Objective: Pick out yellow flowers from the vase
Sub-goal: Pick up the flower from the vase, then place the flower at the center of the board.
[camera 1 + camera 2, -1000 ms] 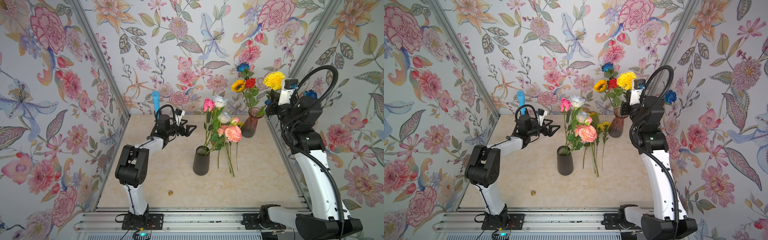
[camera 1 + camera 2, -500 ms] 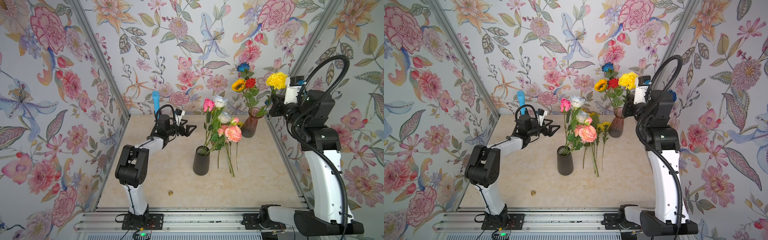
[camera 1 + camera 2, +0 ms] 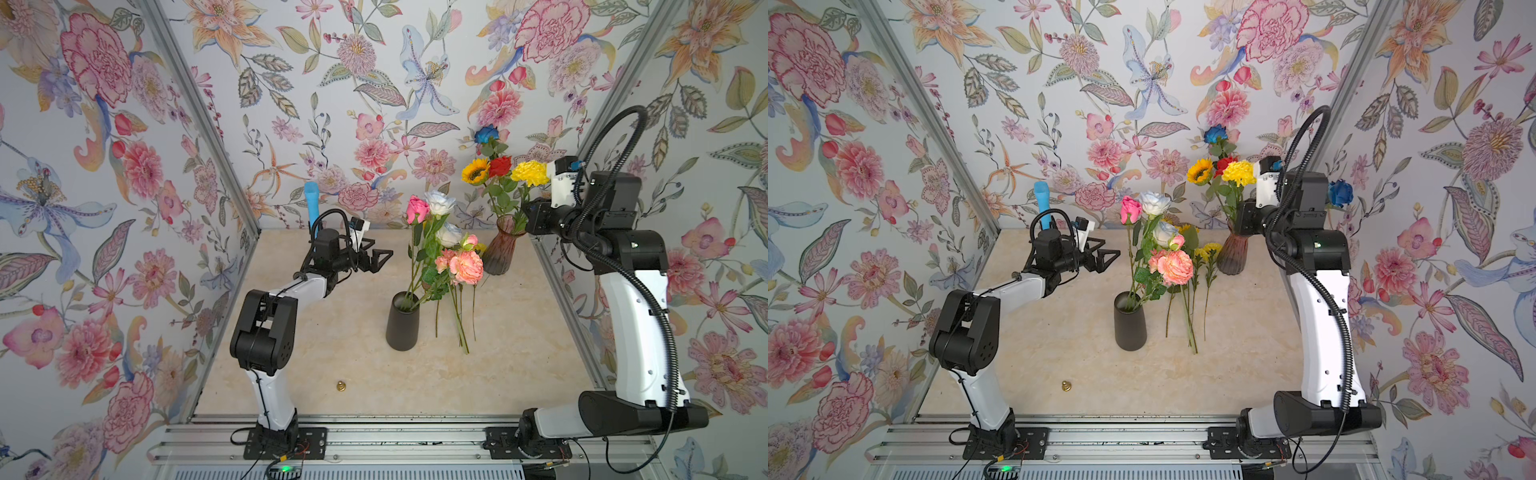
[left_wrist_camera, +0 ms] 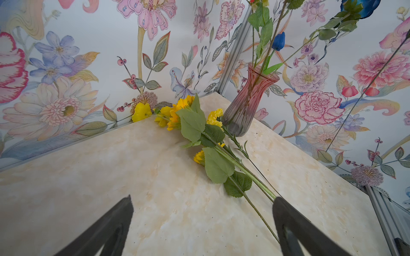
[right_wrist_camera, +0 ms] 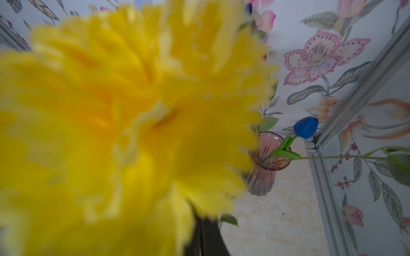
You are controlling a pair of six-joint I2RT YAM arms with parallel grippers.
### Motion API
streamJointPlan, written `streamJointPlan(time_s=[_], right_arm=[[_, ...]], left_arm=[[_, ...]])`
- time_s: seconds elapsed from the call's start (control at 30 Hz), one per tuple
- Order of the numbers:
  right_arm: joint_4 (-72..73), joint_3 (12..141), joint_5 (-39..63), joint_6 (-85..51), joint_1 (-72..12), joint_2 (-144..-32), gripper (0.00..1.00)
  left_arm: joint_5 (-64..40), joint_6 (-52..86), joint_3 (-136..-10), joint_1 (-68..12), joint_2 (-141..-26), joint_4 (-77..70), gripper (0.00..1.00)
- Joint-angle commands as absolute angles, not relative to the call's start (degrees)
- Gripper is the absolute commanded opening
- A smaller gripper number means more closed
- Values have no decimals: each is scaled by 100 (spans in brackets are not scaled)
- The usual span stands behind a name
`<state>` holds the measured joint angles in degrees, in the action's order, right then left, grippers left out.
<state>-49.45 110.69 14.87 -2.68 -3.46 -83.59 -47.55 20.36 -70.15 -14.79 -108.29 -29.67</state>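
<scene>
A ruffled yellow flower (image 3: 530, 172) (image 3: 1238, 172) is held up beside the pink glass vase (image 3: 500, 253) (image 3: 1232, 255), my right gripper (image 3: 532, 216) (image 5: 203, 237) shut on its stem. Its blurred head (image 5: 124, 124) fills the right wrist view. Leaves hide its lower stem. A sunflower (image 3: 475, 171) stands in the vase with a red rose (image 3: 500, 166) and a blue rose (image 3: 486, 134). Several yellow flowers (image 4: 177, 115) (image 3: 1208, 249) lie on the table by the vase. My left gripper (image 3: 376, 259) (image 4: 203, 221) hangs open and empty, left of them.
A black vase (image 3: 402, 322) with pink, white and peach roses stands mid-table. A blue tulip (image 5: 306, 127) leans out of the pink vase toward the right wall. A small brass piece (image 3: 340, 385) lies near the front. A blue cylinder (image 3: 311, 203) stands at the back wall.
The right arm has moved its elbow up and slightly left in the picture, and the yellow flower in its grip has shifted slightly left and down. The left arm has not moved.
</scene>
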Motion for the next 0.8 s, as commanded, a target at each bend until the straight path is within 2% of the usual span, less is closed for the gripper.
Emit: streamJointPlan(time_s=[0.0, 0.37, 0.77], right_arm=[[-5358, 10713, 1763, -326, -568, -8671, 0], [-4458, 9601, 1665, -178, -1288, -9662, 0], [-3241, 9035, 1592, -174, -1520, -10726, 0]], left_arm=[[-4670, 1951, -6915, -1503, -10617, -3110, 100], [-4214, 2197, -6580, -1434, -10347, -3542, 100], [-3835, 2304, -6294, -1280, -9968, -3625, 100]])
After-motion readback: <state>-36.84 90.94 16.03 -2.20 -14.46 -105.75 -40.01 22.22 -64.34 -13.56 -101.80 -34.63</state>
